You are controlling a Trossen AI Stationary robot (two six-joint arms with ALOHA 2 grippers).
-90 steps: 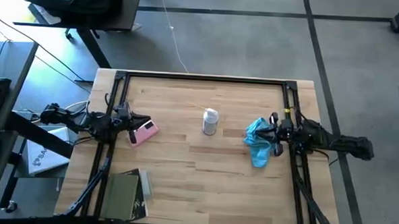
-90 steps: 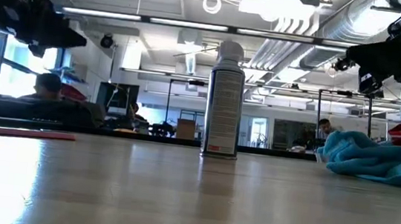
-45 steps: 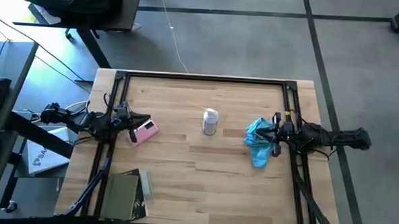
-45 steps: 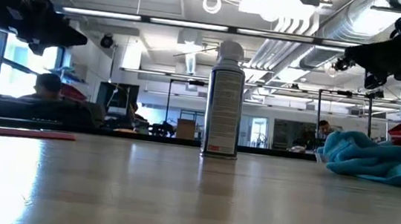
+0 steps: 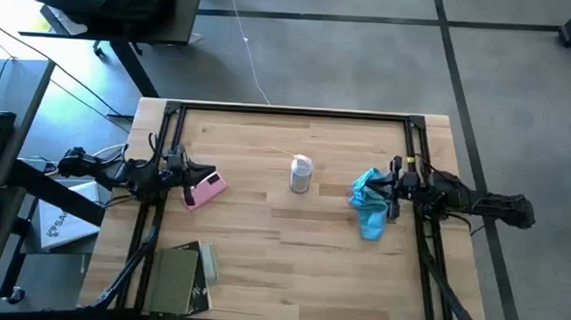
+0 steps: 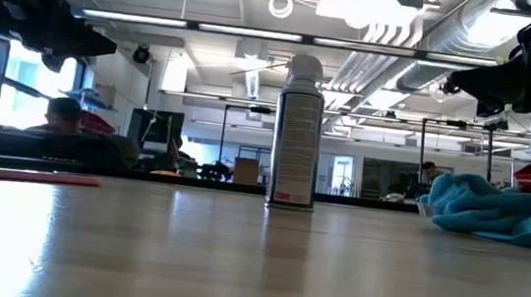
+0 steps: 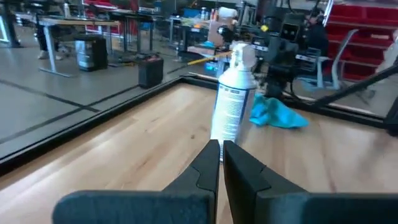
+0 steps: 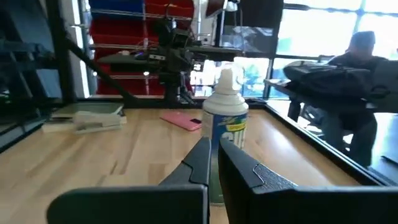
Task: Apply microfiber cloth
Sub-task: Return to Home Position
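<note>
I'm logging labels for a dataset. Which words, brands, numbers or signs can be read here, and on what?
Bottle: rows of fine print, plus big blue letters under a yellow band in the right wrist view; all too blurred to read.
White box beside the table: dark letters, too small to read.
Book: pale marks at one edge, unreadable.
Cloth and phone: no text shows.
So nothing can be quoted.

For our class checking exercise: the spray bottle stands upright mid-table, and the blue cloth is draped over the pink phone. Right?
No. The high view shows the microfiber cloth lying on the table by the right end effector, far from the pink phone. The spray bottle does stand upright mid-table.
</note>
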